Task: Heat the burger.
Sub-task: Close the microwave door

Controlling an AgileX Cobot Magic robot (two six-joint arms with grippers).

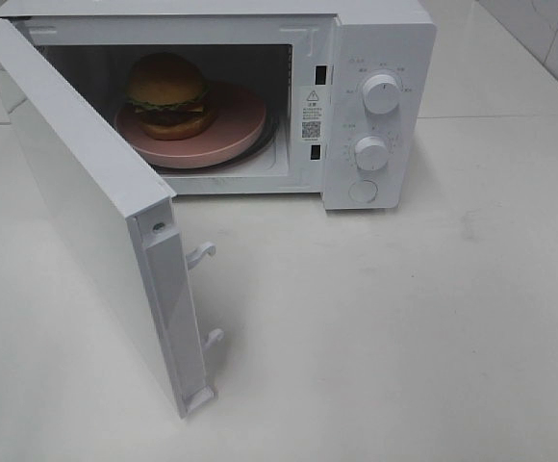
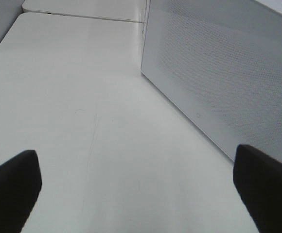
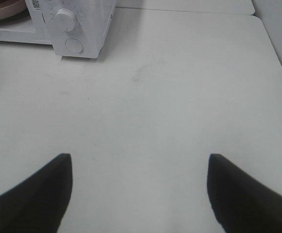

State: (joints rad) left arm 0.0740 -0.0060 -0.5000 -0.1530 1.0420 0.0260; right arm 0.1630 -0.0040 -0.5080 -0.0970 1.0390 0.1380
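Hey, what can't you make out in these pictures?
- Burger: back side, high view, hidden by its own front.
- Plate: right wrist view, cut off by the edge.
- Upper dial markings and sticker: high view, too small to read.

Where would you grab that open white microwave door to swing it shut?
Probably the free vertical edge of the white microwave door, between its two latch hooks, coming from the front: it stands wide open with that thin edge facing forward, farthest from the hinge.
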